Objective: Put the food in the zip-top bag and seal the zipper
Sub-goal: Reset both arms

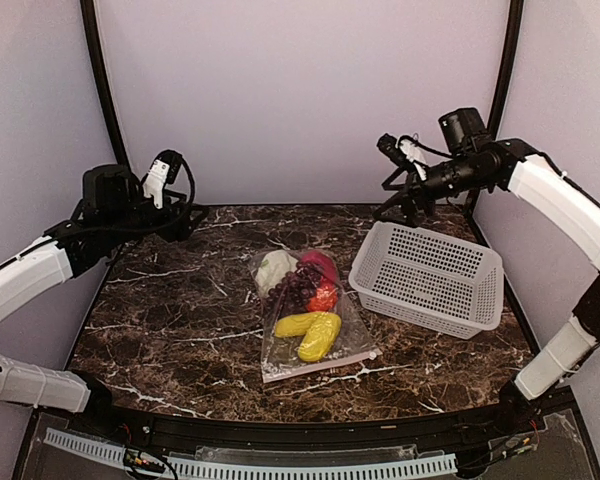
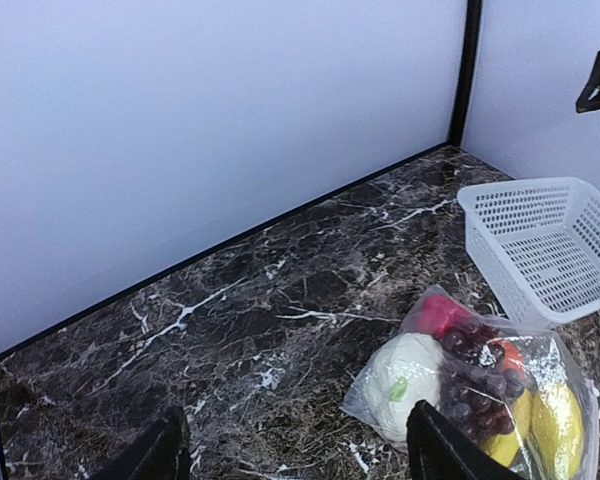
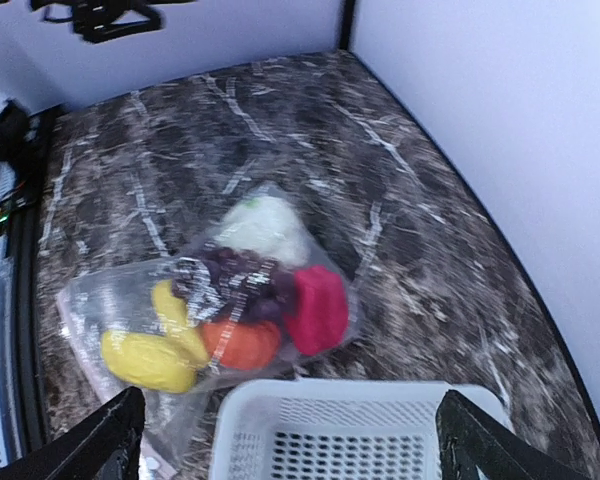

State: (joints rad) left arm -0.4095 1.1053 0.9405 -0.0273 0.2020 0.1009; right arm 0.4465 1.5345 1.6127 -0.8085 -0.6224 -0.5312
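The clear zip-top bag (image 1: 310, 318) lies flat in the middle of the table with all the food inside: white-green cabbage (image 1: 275, 268), dark grapes (image 1: 295, 286), red pepper (image 1: 319, 262), an orange-red round piece (image 1: 324, 297) and two yellow pieces (image 1: 320, 337). Its pinkish zipper (image 1: 325, 363) runs along the near edge; I cannot tell if it is sealed. My left gripper (image 1: 183, 218) is open and empty, raised at the far left. My right gripper (image 1: 396, 205) is open and empty, raised above the basket's far side. The bag also shows in the left wrist view (image 2: 480, 380) and the right wrist view (image 3: 230, 300).
A white perforated basket (image 1: 427, 278) stands empty just right of the bag, almost touching it; it also shows in the left wrist view (image 2: 545, 245) and the right wrist view (image 3: 350, 435). Walls close the back and sides. A black rail runs along the table's near edge.
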